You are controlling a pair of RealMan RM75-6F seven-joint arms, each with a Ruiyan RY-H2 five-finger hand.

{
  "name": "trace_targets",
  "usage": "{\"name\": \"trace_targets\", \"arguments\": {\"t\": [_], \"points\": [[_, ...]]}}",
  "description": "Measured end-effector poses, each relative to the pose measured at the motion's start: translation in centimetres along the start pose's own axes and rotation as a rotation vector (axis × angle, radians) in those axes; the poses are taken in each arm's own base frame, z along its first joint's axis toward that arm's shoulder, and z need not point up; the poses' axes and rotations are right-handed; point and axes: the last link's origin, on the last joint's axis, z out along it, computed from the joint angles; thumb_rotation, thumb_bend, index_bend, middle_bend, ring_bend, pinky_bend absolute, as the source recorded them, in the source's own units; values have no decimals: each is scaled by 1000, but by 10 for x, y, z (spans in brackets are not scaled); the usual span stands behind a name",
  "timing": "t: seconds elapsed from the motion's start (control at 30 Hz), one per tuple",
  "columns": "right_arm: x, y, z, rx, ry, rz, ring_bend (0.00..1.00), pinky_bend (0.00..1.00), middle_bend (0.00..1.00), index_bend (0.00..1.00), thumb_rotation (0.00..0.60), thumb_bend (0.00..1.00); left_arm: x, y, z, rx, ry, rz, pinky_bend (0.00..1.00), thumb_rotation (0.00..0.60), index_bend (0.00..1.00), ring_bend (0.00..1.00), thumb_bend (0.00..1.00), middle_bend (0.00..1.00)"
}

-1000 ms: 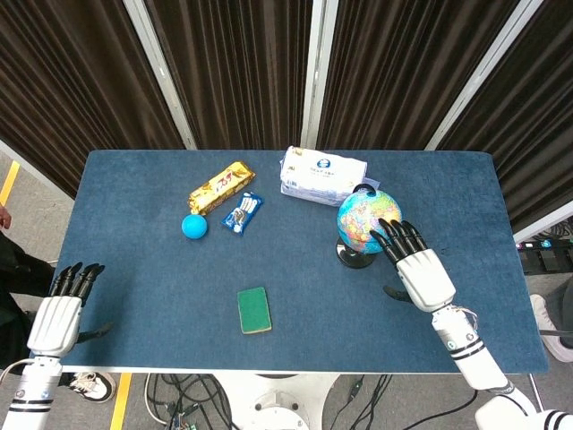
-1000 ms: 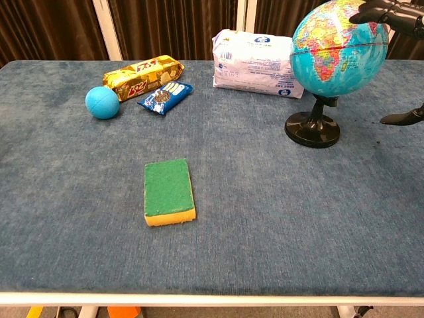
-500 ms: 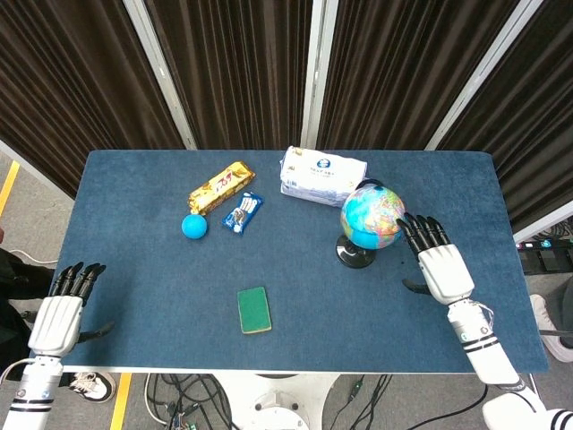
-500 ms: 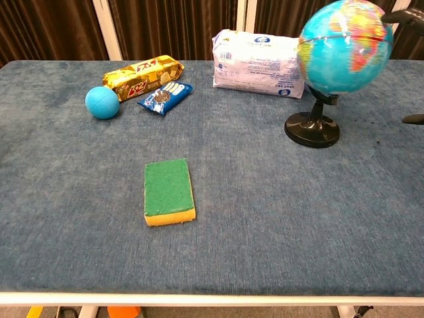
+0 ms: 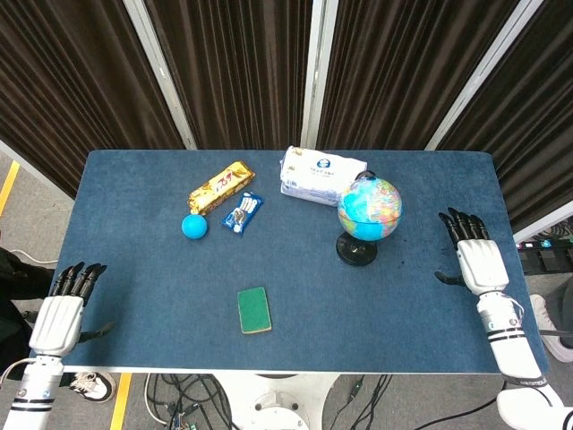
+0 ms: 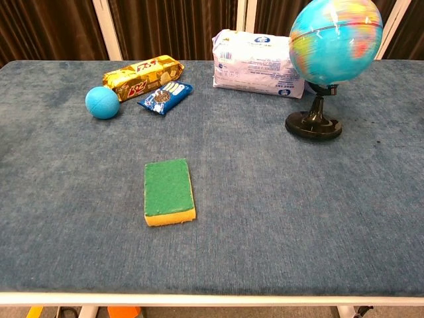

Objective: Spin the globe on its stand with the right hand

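the globe (image 5: 370, 209) sits on its black stand (image 5: 356, 250) toward the right half of the blue table (image 5: 134, 269), just in front of a white packet (image 5: 322, 175) with blue print. in the chest view the globe's (image 6: 336, 42) map is smeared and blurred, while its stand (image 6: 313, 124) looks sharp. it leans a little on its tilted axis, and nothing is touching it.

the right hand (image 5: 473, 253) is out near the table's right edge, well apart from the globe. it lies flat, back up, with its dark fingers (image 5: 457, 221) spread and pointing away from the robot, holding nothing. the chest view does not show it.

the left hand (image 5: 63, 309) hangs over the near left corner of the table, just inside the edge. its fingers (image 5: 76, 276) are straight and close side by side, the thumb sticking out to the side, and it holds nothing either.

over on the left half there is a gold snack bar (image 5: 220, 187), a small blue-and-white wrapper (image 5: 242, 212) just beside it, and a blue ball (image 5: 194, 226) near both. a green sponge (image 5: 254, 309) with a yellow underside (image 6: 170, 216) lies alone toward the near edge, well apart from everything else.
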Motion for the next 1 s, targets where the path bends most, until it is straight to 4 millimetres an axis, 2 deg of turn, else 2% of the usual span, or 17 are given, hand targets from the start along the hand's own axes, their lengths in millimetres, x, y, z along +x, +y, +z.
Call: {"name": "trace_targets", "arguments": {"t": [0.2, 0.4, 0.83, 1.0], "points": [[-1, 7, -12, -2, 21, 11, 0, 0, 0, 0, 600, 0, 0, 1, 0, 0, 1, 0, 80, 600, 101, 14, 53, 104], [-3, 12, -32, 6, 49, 22, 0, 0, 0, 0, 600, 0, 0, 1, 0, 1, 2, 0, 80, 600, 101, 14, 53, 103], [-25, 36, -107, -46, 66, 18, 0, 0, 0, 0, 600, 0, 0, 1, -1, 4, 9, -3, 80, 600, 101, 14, 53, 104], [-31, 43, -126, -79, 62, 4, 0, 0, 0, 0, 600, 0, 2, 1, -1, 4, 11, 0, 80, 600, 101, 14, 53, 104]]}}
